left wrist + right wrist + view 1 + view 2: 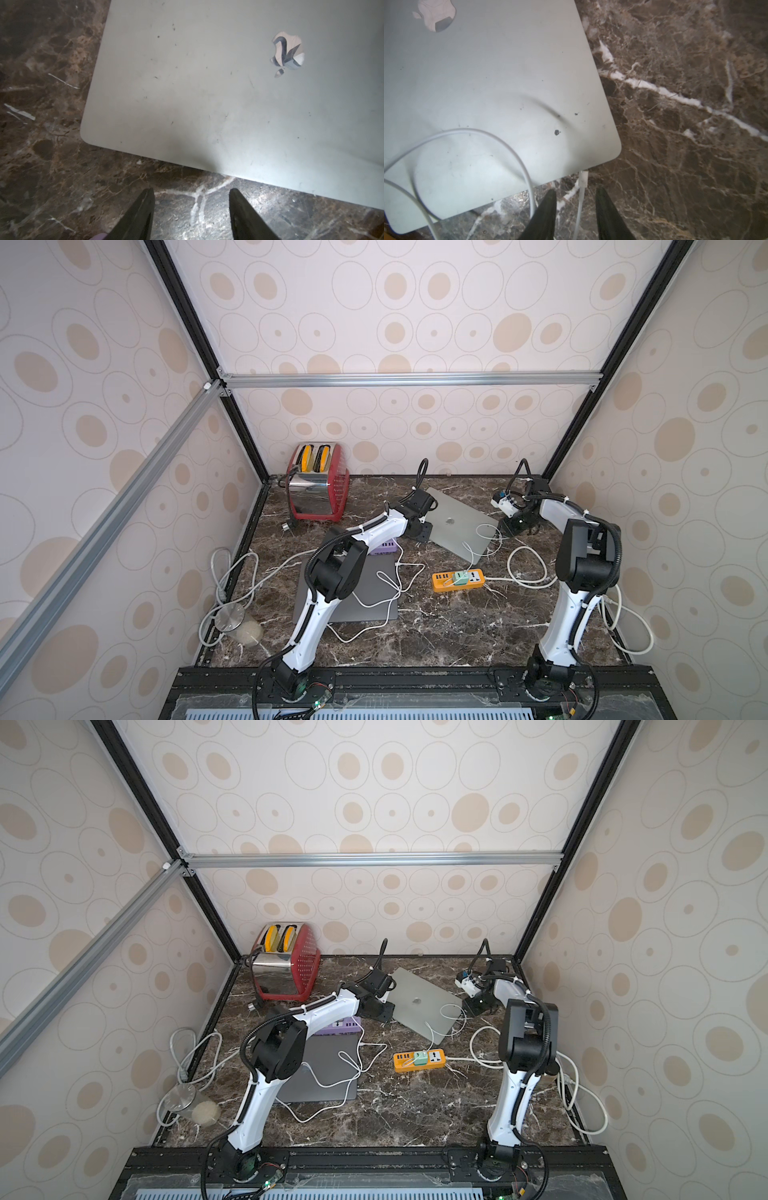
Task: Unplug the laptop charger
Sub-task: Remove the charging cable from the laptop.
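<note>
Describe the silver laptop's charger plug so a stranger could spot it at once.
Find the silver laptop behind the orange power strip. On its edge by the right gripper, near a corner, sits the plug: a short white block, unlike the thin cable looping over the laptop.

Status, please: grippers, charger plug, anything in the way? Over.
Left gripper open, empty, beside silver laptop. Right gripper open, astride charger cable behind plug. Plug seated in laptop. Nothing blocking.

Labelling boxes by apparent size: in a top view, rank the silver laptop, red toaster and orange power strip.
1-2. silver laptop and red toaster: look about alike, unranked.
3. orange power strip: clearly smallest.
</note>
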